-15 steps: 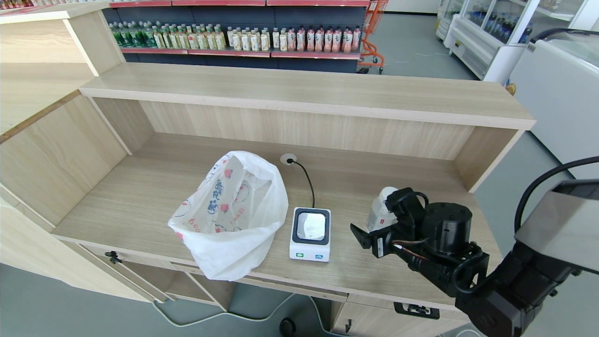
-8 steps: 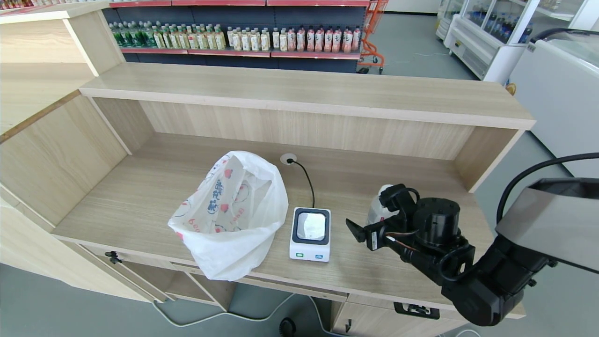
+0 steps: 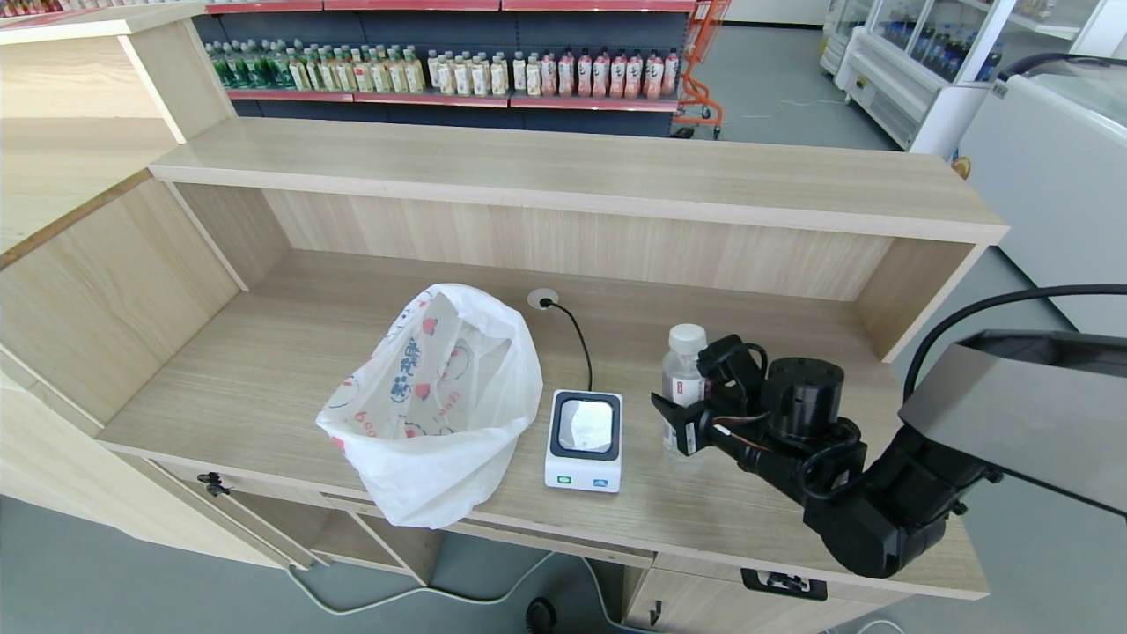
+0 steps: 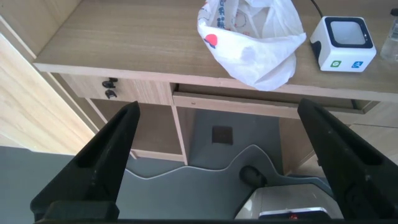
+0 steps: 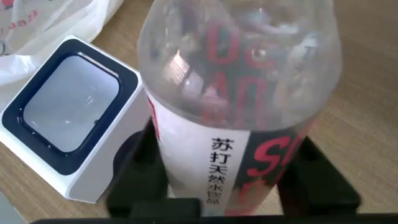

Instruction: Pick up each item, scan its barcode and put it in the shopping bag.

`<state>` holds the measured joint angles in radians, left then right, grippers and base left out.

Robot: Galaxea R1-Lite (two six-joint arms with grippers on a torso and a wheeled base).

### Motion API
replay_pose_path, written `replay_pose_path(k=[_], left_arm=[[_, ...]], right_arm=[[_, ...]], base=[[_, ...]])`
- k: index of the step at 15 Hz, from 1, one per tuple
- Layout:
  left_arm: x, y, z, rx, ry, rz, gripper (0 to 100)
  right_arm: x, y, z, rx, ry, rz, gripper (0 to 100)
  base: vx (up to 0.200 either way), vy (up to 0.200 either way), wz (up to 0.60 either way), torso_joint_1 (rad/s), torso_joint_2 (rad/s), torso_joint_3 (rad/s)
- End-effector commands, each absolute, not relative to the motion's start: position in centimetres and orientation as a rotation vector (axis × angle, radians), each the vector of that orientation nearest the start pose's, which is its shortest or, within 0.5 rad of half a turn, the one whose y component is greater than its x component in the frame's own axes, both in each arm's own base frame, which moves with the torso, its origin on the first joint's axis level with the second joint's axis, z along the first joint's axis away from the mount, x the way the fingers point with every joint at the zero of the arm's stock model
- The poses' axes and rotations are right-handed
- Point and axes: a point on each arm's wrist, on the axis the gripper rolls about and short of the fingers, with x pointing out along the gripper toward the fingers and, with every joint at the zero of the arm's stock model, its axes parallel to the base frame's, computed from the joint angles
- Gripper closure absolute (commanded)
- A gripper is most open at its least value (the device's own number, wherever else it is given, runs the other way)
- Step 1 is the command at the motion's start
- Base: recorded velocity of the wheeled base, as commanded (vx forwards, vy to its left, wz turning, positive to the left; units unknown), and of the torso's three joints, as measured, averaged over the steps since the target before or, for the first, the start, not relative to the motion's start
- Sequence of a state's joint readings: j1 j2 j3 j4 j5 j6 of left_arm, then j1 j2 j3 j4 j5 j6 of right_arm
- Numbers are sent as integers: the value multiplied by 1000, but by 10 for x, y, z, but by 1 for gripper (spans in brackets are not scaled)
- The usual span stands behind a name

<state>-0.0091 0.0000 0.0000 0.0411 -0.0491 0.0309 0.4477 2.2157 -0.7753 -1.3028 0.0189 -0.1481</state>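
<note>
A clear water bottle (image 3: 685,352) is clamped upright between the right gripper's (image 3: 696,387) fingers, just beside the barcode scanner (image 3: 584,438). The left gripper's (image 4: 219,109) fingers are spread wide, empty.

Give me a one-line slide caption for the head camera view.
Right gripper holds a clear bottle upright beside the barcode scanner, with the white shopping bag open on the wooden counter.

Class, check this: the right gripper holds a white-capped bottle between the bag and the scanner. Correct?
No. The head view shows the bottle in the right gripper on the far side of the scanner from the bag, not between them.
</note>
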Motion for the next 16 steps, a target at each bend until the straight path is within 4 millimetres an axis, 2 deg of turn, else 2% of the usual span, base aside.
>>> replay_pose_path(k=[1, 4, 6, 9, 11, 13, 14, 16], left_arm=[[-23, -1, 71, 30, 42, -59, 0], [-23, -1, 71, 30, 42, -59, 0], [-23, -1, 71, 30, 42, -59, 0], [-23, -1, 71, 30, 42, -59, 0], [-23, -1, 71, 30, 42, -59, 0], [-23, -1, 71, 30, 42, -59, 0], [-23, -1, 71, 30, 42, -59, 0], [-23, -1, 71, 30, 42, -59, 0]], right_arm=[[349, 160, 64, -171, 89, 466, 100], [348, 158, 70, -158, 77, 468, 100], [343, 159, 84, -129, 45, 482, 100], [327, 154, 120, -7, -3, 488, 100], [312, 147, 154, 90, -22, 531, 100], [285, 136, 197, 260, -16, 649, 100], [264, 124, 224, 359, 9, 757, 100], [226, 101, 260, 424, 52, 946, 100]], base=[[0, 0, 0, 0, 0, 0], [0, 0, 0, 0, 0, 0], [0, 0, 0, 0, 0, 0], [0, 0, 0, 0, 0, 0], [0, 0, 0, 0, 0, 0], [0, 0, 0, 0, 0, 0], [0, 0, 0, 0, 0, 0], [0, 0, 0, 0, 0, 0]])
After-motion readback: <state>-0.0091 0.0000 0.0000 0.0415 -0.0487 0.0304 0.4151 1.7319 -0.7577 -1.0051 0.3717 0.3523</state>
